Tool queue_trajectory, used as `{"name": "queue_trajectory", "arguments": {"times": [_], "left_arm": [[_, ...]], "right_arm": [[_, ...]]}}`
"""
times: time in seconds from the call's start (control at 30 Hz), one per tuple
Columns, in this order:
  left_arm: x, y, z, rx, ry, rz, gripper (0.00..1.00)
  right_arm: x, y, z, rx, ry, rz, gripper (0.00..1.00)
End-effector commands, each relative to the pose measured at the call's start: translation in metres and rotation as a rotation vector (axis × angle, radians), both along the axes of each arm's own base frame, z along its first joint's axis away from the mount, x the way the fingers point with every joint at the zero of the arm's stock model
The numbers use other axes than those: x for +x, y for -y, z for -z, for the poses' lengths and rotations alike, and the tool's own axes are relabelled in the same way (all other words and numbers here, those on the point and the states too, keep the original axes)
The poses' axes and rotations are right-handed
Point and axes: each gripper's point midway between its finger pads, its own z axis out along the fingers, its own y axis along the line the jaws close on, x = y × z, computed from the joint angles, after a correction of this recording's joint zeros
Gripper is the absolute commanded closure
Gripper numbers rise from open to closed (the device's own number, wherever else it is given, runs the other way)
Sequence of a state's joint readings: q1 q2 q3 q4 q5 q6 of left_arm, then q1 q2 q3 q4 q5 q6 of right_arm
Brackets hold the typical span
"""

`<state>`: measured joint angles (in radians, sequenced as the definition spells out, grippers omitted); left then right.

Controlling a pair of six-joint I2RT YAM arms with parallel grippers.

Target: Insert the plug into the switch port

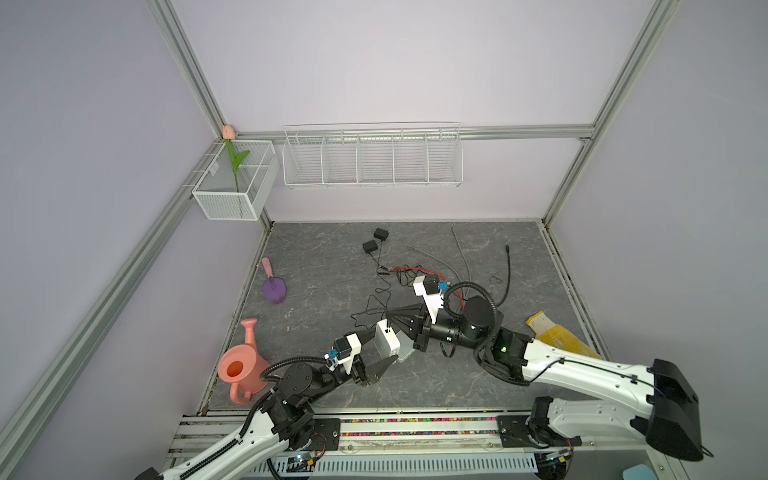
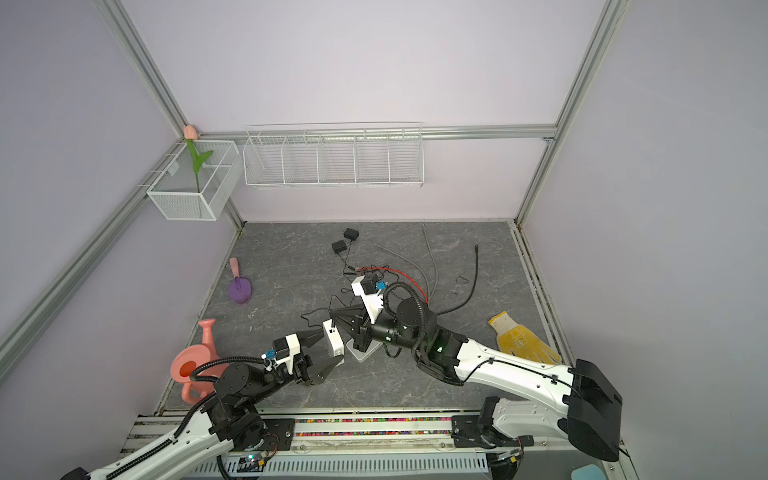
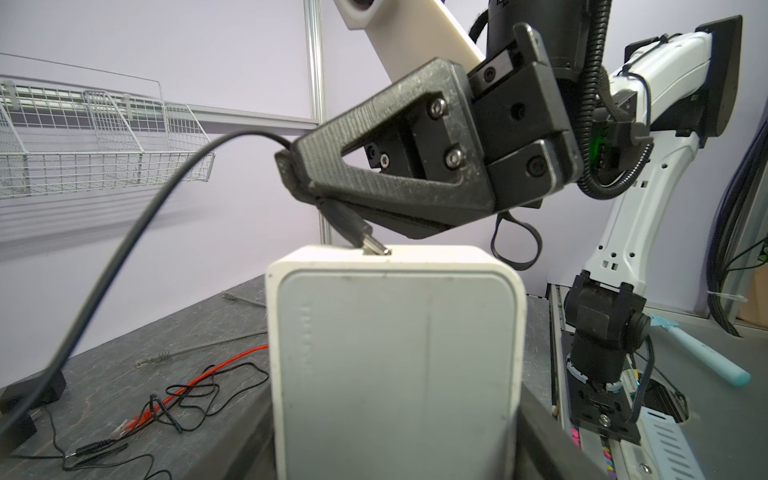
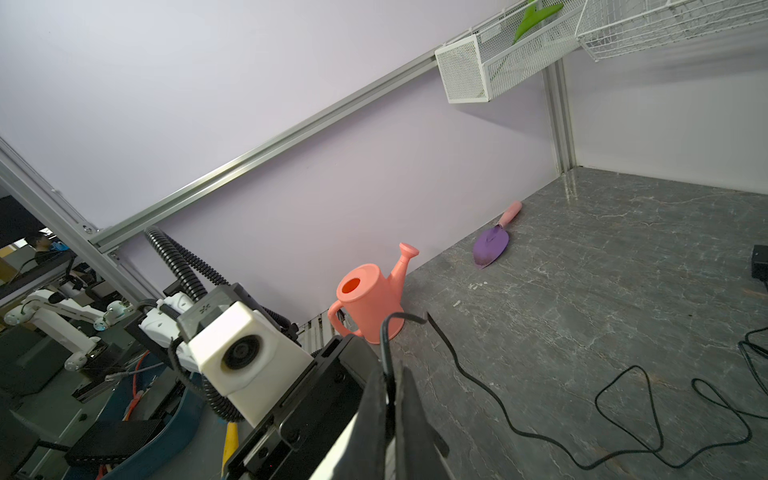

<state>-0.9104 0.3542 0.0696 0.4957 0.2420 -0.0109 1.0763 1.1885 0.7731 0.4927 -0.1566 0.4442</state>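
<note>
The switch (image 3: 395,353) is a white box held upright off the table between the fingers of my left gripper (image 1: 384,345), which is shut on its sides; it also shows in a top view as the switch (image 2: 334,338). My right gripper (image 3: 297,174) is shut on the black plug (image 3: 353,226), whose thin black cable (image 3: 137,232) trails out behind the fingertips. The plug is tilted. Its metal tip (image 3: 376,248) rests in a notch on the switch's upper edge, with the metal barrel showing. In the right wrist view the cable (image 4: 384,345) passes between the shut fingers of the right gripper (image 4: 390,370).
On the table lie a pink watering can (image 1: 243,368) and a purple trowel (image 1: 274,286) at the left, and a yellow glove (image 1: 557,336) at the right. Two black adapters (image 1: 374,241), a red cable (image 3: 224,365) and grey leads lie behind. A flat white device (image 2: 363,353) lies under the arms.
</note>
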Motion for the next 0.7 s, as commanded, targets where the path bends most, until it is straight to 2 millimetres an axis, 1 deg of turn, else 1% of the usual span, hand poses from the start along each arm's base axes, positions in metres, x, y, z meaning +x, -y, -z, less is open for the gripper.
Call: {"name": "queue_trajectory", "arguments": {"times": [0.0, 0.3, 0.5, 0.67], "left_arm": [[-0.009, -0.006, -0.044, -0.111, 0.075, 0.022, 1.0], [-0.008, -0.004, -0.039, -0.102, 0.047, 0.028, 1.0], [-0.006, -0.001, -0.035, -0.087, 0.028, 0.034, 1.0], [-0.005, -0.001, -0.034, -0.088, 0.016, 0.031, 1.0]], "right_arm": [[-0.004, 0.004, 0.004, 0.008, 0.022, 0.006, 0.93], [-0.012, 0.009, -0.002, 0.05, 0.085, 0.003, 0.94], [-0.018, 0.009, -0.006, 0.065, 0.117, -0.008, 0.94], [-0.022, 0.007, -0.006, 0.065, 0.131, -0.022, 0.93]]}}
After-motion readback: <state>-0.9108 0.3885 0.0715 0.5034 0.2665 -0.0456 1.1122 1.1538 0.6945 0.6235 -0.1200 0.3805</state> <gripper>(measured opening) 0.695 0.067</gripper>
